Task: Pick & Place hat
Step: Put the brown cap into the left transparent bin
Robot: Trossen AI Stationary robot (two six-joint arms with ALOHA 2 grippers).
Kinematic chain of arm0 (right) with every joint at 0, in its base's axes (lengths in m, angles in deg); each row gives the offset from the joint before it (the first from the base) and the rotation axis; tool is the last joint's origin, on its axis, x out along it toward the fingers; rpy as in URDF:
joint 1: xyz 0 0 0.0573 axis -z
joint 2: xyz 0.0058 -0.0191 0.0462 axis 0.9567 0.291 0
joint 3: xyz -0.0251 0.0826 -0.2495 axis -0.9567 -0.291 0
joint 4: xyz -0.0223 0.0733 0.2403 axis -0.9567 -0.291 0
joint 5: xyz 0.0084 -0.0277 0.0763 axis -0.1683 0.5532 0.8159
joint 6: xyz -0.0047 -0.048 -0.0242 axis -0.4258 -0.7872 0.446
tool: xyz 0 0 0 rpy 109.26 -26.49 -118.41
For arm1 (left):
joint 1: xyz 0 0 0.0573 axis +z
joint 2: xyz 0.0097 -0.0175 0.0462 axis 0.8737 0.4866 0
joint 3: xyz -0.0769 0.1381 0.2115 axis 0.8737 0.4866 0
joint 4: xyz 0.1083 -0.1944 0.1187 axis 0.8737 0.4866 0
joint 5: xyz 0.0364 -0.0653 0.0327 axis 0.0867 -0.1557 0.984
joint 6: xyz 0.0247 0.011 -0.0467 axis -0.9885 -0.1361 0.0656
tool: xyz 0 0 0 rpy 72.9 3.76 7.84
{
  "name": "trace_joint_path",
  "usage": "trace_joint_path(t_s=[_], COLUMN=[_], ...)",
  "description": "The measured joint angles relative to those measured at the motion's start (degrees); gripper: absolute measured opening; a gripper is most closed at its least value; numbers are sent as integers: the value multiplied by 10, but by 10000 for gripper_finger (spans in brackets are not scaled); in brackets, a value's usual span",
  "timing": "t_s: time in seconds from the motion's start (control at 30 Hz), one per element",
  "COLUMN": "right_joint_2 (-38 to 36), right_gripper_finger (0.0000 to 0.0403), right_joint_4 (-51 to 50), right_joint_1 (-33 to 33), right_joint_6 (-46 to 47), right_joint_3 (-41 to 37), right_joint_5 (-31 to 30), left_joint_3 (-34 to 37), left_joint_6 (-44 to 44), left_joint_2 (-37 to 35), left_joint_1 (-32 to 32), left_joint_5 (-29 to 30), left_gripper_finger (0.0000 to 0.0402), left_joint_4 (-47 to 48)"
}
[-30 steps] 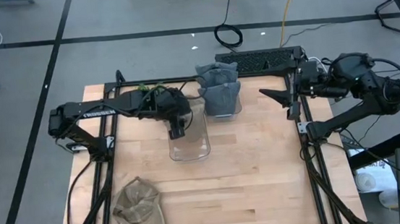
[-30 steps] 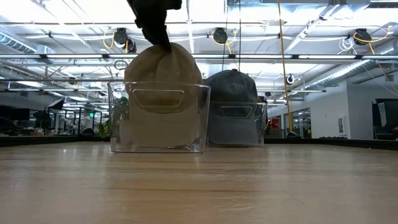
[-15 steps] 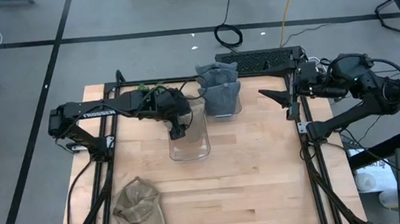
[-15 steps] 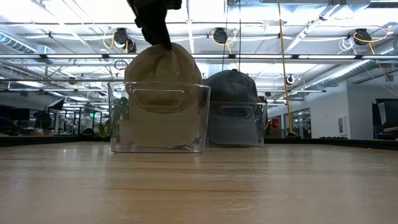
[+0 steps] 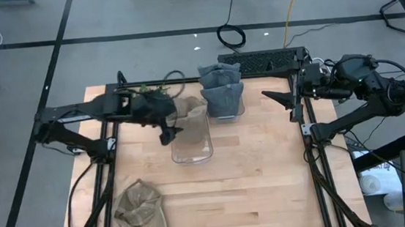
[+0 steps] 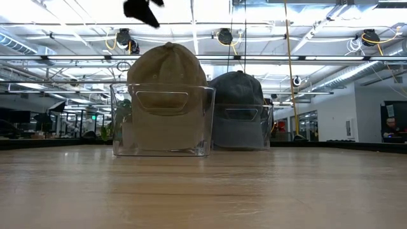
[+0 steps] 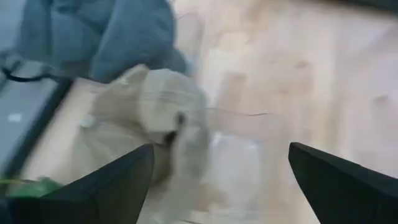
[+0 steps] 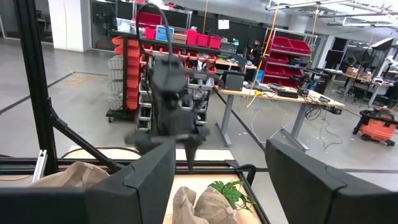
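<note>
Tan hat (image 6: 166, 70) sits in clear bin (image 5: 192, 140) mid-table, gray hats (image 5: 222, 90) in bin just behind. Left gripper (image 5: 169, 133) open, empty, left of bin. Right gripper (image 5: 280, 97) open, empty, far right edge.

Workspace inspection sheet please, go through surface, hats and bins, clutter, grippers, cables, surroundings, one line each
Surface: wooden table, mostly bare.
Job's things: tan hat sits in the near clear bin; grey hats fill the far clear bin; an olive cap lies loose near the table's front left corner.
Clutter: green leafy item at the table's back edge.
Grippers: left gripper open, raised beside the near bin, holding nothing; right gripper parked at the table's right rear, holding nothing seen.
Cables: coiled black cable and yellow cable on the floor behind.
Surroundings: workshop with red parts racks and workbenches.
</note>
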Motion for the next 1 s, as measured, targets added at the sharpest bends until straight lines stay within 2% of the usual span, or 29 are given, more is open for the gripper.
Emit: trace_joint_path(t_s=[0.3,0.43,0.67,1.0], right_joint_2=[4,14,38,78], right_gripper_finger=[238,238,238,238], right_joint_4=[-12,-8,-8,-5], right_joint_1=[0,0,0,-2], right_joint_6=[1,35,44,64], right_joint_3=[0,0,0,0], right_joint_5=[0,1,1,1], left_joint_3=[0,0,0,0], left_joint_6=[233,312,367,363], left_joint_2=[-92,-120,-135,-102], left_joint_1=[-68,-105,-178,-303], left_joint_5=[-59,-111,-216,-246], left_gripper_finger=[368,372,368,353], left_joint_4=[-8,-11,7,17])
